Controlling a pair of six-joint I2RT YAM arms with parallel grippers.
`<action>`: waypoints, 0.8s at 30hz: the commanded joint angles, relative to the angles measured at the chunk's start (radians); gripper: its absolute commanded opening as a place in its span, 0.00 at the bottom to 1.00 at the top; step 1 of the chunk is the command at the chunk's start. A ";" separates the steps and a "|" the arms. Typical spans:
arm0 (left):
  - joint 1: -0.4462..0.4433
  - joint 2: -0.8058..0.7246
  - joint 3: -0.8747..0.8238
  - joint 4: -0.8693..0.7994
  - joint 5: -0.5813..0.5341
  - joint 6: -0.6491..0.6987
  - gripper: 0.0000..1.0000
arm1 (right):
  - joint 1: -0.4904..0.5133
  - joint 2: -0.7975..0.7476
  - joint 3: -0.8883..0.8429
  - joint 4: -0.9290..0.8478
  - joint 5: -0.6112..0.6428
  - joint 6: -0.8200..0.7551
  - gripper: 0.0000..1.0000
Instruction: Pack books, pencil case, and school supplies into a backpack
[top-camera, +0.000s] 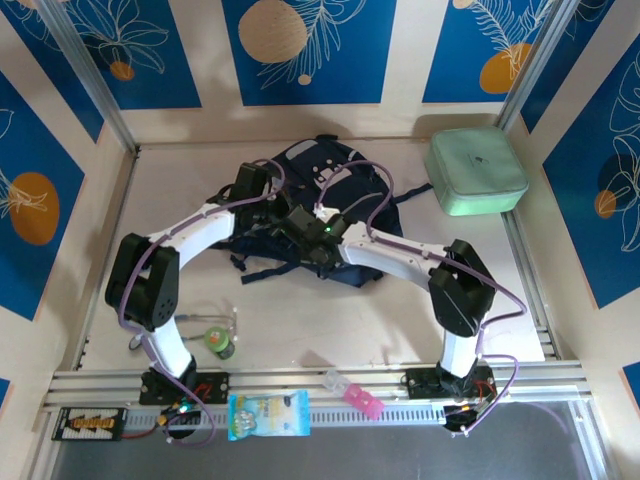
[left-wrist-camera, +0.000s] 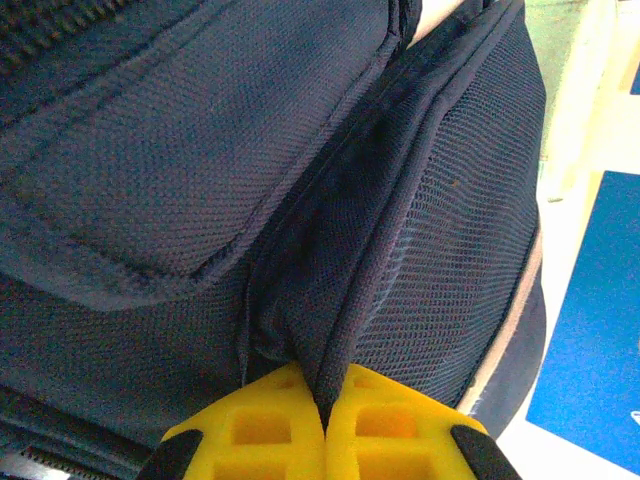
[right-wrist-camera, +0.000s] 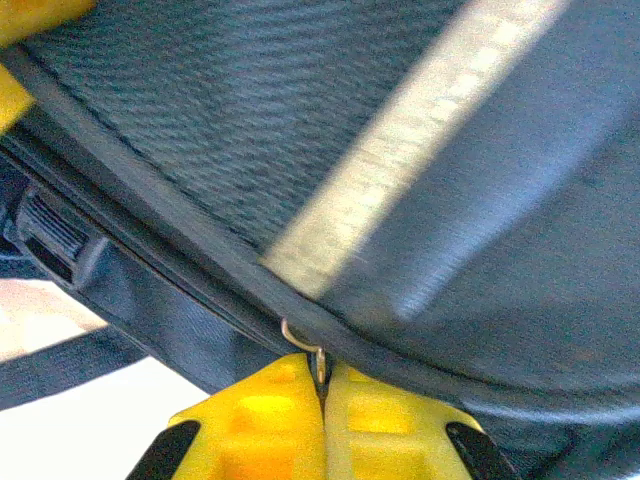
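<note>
The navy-blue backpack (top-camera: 340, 180) lies flat in the middle of the table. My left gripper (top-camera: 265, 200) is at its left side. In the left wrist view the yellow fingers (left-wrist-camera: 270, 425) of this gripper (left-wrist-camera: 325, 390) are shut on a fold of the backpack's dark mesh fabric (left-wrist-camera: 340, 330). My right gripper (top-camera: 292, 218) sits just beside it over the bag's near edge. It (right-wrist-camera: 322, 368) is shut on a small metal zipper pull (right-wrist-camera: 318, 358) along the backpack's zip line (right-wrist-camera: 200, 270). The books are out of view.
A mint-green rounded square case (top-camera: 477, 170) sits at the back right by the wall. Along the near edge lie a green tape roll (top-camera: 218, 343), a pale blue packet (top-camera: 268, 414) and a pink item (top-camera: 357, 394). Walls close in on three sides.
</note>
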 joint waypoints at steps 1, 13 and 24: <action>0.052 -0.027 0.036 -0.008 -0.024 0.061 0.00 | 0.006 -0.075 -0.068 -0.145 0.029 0.055 0.06; 0.076 -0.015 0.063 -0.033 -0.026 0.104 0.00 | -0.064 -0.164 -0.153 -0.146 0.056 0.016 0.08; 0.084 -0.009 0.059 -0.030 0.006 0.111 0.00 | -0.124 -0.217 -0.274 0.245 -0.209 -0.381 0.16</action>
